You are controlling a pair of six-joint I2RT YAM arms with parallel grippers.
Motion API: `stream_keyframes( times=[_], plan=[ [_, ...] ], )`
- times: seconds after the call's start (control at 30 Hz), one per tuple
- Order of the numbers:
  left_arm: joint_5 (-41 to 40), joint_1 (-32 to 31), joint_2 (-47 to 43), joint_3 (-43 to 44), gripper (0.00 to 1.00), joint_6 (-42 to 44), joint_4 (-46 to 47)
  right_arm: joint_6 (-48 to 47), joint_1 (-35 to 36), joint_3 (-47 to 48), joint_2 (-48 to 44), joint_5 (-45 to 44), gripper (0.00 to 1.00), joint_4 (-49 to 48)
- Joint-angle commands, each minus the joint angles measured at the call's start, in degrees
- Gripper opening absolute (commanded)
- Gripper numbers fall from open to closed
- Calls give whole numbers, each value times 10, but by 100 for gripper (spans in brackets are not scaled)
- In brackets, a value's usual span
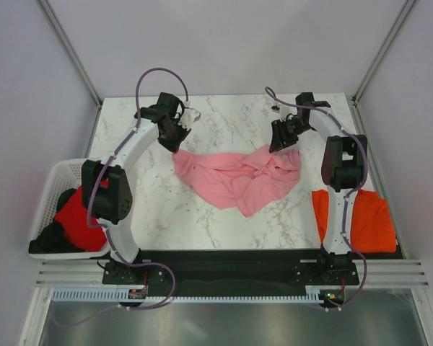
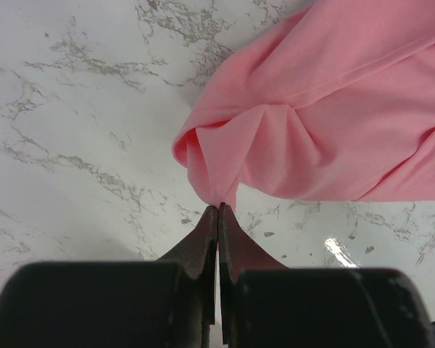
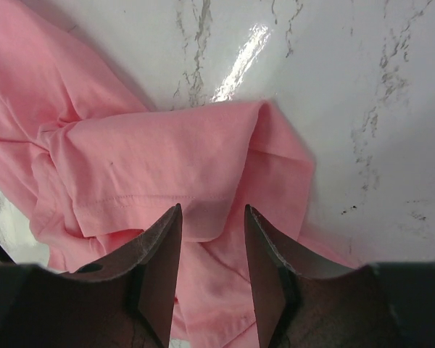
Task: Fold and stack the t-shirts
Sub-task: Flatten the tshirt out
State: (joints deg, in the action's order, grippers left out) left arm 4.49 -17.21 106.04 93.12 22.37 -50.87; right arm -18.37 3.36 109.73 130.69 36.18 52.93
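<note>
Two corners matter: left gripper [image 2: 218, 207] pinches the light pink soft fabric t-shirt [image 2: 333, 130]; right gripper [image 3: 212, 212], half-open above it, should clamp squarely.

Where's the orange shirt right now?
Top view: the orange t-shirt lies at the table's near right edge, beside the right arm.

We record bright, even overhead light in the top view, with only faint, soft shadows. In the wrist views we note white glare streaks on the glossy surface [image 3: 239, 61] and a soft shadow edging the pink t-shirt [image 3: 167, 167]. We list the left tool [image 2: 218, 210] and right tool [image 3: 212, 214] as dark, their bodies blurred at the lower frame edge, while the fabric stays sharp.
</note>
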Motion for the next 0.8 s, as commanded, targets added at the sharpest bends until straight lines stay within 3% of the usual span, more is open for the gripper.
stream_keyframes(
  times=[0.0,0.5,0.77],
  plan=[
    [-5,-2,2,20,2,3,-1,-13,-2,5,11,11,48,9],
    [-4,-7,20,34,2,2,-2,-18,-2,5,14,37,47,27],
    [-2,-11,24,40,2,3,-3,-15,-2,10,11,46,35,26]
  ],
)
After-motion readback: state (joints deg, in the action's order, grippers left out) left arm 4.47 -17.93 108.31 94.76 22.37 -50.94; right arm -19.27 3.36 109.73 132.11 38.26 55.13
